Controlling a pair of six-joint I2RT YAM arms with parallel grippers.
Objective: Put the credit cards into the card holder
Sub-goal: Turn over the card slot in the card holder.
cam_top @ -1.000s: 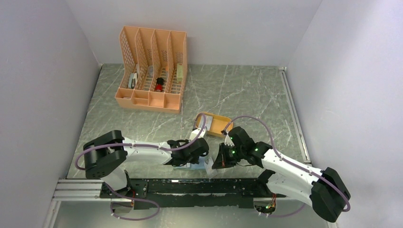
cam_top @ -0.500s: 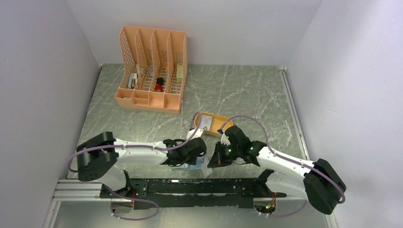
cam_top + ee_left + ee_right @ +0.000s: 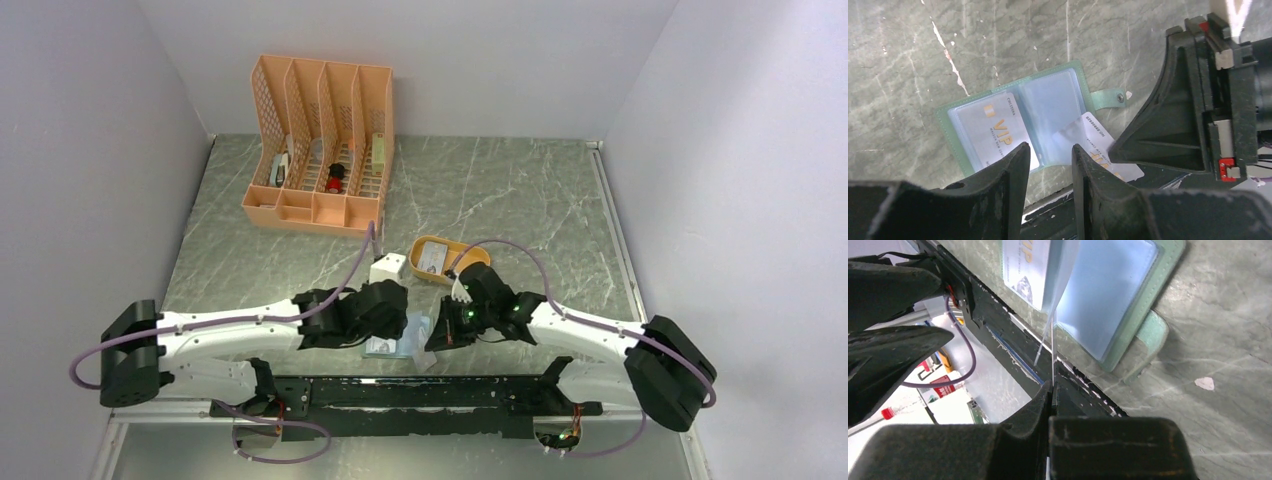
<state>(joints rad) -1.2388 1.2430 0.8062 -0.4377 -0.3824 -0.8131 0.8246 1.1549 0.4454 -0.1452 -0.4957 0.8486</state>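
The green card holder [image 3: 1053, 97] lies open on the marble near the table's front edge [image 3: 385, 347]. One credit card [image 3: 993, 131] marked VIP sits in its left clear sleeve. My right gripper [image 3: 1052, 385] is shut on a second credit card [image 3: 1093, 131], seen edge-on [image 3: 1053, 352] in the right wrist view, with its far corner over the holder's [image 3: 1120, 295] right sleeve. My left gripper [image 3: 1049, 147] hangs open just above the holder's near edge with nothing between its fingers. In the top view the left gripper [image 3: 392, 318] and right gripper [image 3: 437, 335] flank the holder.
A mustard-yellow oval tray [image 3: 470, 262] with a pale card [image 3: 432, 258] in it stands just behind the grippers. The small white box [image 3: 387, 268] to its left is part of my left gripper's wrist. The peach lattice organizer [image 3: 320, 150] is at the back left. The black rail [image 3: 400, 390] runs along the front edge.
My left gripper has opened and risen. My right gripper has shifted left toward the holder, still holding its card.
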